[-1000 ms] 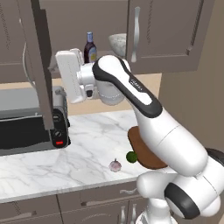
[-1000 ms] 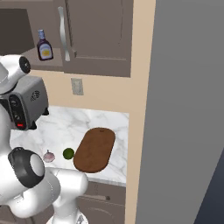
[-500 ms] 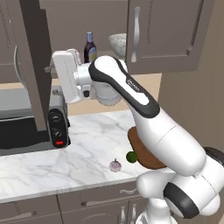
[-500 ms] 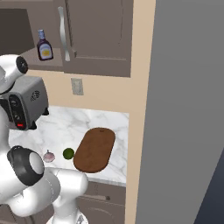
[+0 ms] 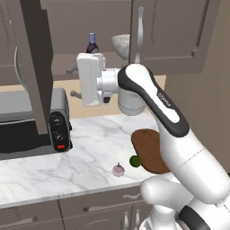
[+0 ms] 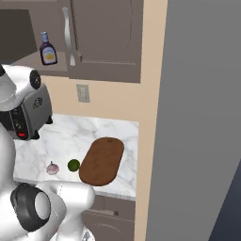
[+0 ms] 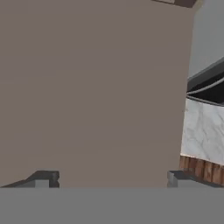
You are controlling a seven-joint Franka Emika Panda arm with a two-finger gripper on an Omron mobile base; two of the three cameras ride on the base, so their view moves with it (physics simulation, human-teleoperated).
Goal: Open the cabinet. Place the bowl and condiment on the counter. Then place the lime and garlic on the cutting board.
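Cabinet point(image 5: 33, 63): left base view, door swung about as far out as a second ago, exposing shelf with condiment point(image 5: 92, 44) and bowl point(image 5: 120, 45); opening nearly complete. Right base view: lime point(image 6: 73, 165) and garlic point(image 6: 52, 168) on counter point(image 6: 66, 141), beside bare cutting board point(image 6: 102, 161). Hand view: gripper point(image 7: 109, 177) fingertips spread, facing door panel.

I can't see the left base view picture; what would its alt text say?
A white robot arm reaches its gripper toward an open cabinet door; the condiment and bowl sit on the shelf, the garlic and lime on the counter beside the cutting board.
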